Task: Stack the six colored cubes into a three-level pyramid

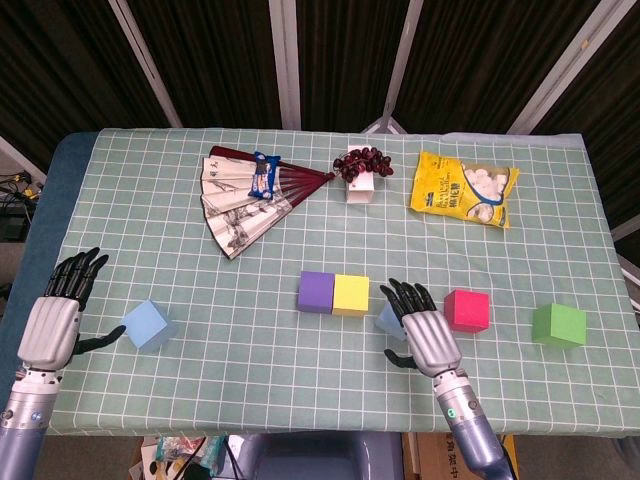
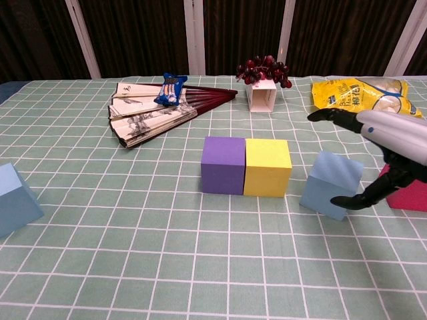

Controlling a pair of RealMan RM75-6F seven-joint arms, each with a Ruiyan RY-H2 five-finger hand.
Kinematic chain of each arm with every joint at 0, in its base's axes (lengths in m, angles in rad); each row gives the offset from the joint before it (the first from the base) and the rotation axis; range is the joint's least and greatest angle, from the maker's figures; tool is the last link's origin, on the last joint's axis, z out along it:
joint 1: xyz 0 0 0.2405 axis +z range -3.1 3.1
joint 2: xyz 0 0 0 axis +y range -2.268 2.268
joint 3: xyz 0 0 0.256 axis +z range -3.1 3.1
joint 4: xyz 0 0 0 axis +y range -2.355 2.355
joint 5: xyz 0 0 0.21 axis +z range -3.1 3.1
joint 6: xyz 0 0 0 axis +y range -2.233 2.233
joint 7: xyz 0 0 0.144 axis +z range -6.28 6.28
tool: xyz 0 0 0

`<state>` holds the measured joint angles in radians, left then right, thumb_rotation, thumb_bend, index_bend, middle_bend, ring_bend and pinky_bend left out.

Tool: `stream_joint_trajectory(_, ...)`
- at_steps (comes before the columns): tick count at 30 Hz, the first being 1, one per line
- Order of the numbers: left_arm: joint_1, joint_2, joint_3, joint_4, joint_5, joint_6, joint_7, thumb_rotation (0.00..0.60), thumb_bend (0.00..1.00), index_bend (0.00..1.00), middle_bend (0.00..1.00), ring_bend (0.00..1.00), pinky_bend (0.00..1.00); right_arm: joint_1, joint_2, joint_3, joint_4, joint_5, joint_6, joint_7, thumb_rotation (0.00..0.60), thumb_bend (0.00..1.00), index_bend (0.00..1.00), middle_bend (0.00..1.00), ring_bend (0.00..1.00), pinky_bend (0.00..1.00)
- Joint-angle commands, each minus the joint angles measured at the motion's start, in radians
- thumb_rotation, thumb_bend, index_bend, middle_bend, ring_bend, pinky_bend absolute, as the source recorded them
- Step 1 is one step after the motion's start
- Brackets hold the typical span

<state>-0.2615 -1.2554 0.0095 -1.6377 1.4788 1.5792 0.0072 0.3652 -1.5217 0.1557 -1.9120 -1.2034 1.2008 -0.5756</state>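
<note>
Cubes are all still flat on the table, so nothing's stacked yet; looks like we're on building the bottom row. Nearest the robot, the right hand (image 1: 425, 335) hangs over the light blue cube (image 2: 331, 184) with fingers apart and nothing in them, thumb low at the cube's near side. From that cube, the left hand (image 1: 52, 322) sits way out at 9 o'clock, fingers spread too, just beside a second light blue cube (image 1: 146, 324). The pink cube (image 1: 467, 309) is at 3 o'clock, and the green cube (image 1: 558, 324) is beyond it. At 10 o'clock the purple cube (image 1: 316, 291) and yellow cube (image 1: 351, 294) sit touching. My guess: close on the blue one and slide it flush against yellow, squaring up its tilt.
</note>
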Motion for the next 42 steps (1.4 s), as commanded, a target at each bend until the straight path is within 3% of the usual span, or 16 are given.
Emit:
stream_joint_trajectory(1,0.003,0.002,-0.008,0.002,-0.003,-0.009,-0.007,0.6,0.09,0.0,0.0,0.01,0.05,0.031,-0.058,0.017,0.046,0.039,0.003,-0.036,0.6,0.23,0.0,0.0,0.0,0.0)
stream_joint_trajectory(11,0.016,0.009,-0.031,0.0,-0.004,-0.034,-0.026,0.6,0.09,0.0,0.0,0.01,0.05,0.074,-0.133,0.054,0.16,0.102,0.029,-0.072,0.6,0.23,0.0,0.0,0.0,0.0)
stream_joint_trajectory(21,0.026,0.016,-0.044,-0.01,-0.001,-0.054,-0.028,0.6,0.09,0.0,0.0,0.01,0.05,0.073,-0.102,0.044,0.181,0.151,0.04,-0.077,0.6,0.23,0.0,0.0,0.0,0.0)
stream_joint_trajectory(30,0.033,0.017,-0.053,-0.016,0.005,-0.065,-0.025,0.6,0.09,0.0,0.0,0.01,0.05,0.076,-0.084,0.034,0.188,0.171,0.043,-0.067,0.6,0.38,0.0,0.0,0.0,0.0)
stream_joint_trajectory(42,0.039,0.024,-0.064,-0.025,-0.002,-0.091,-0.027,0.6,0.09,0.0,0.0,0.01,0.05,0.098,-0.044,0.028,0.168,0.208,-0.005,-0.039,0.6,0.38,0.0,0.0,0.0,0.0)
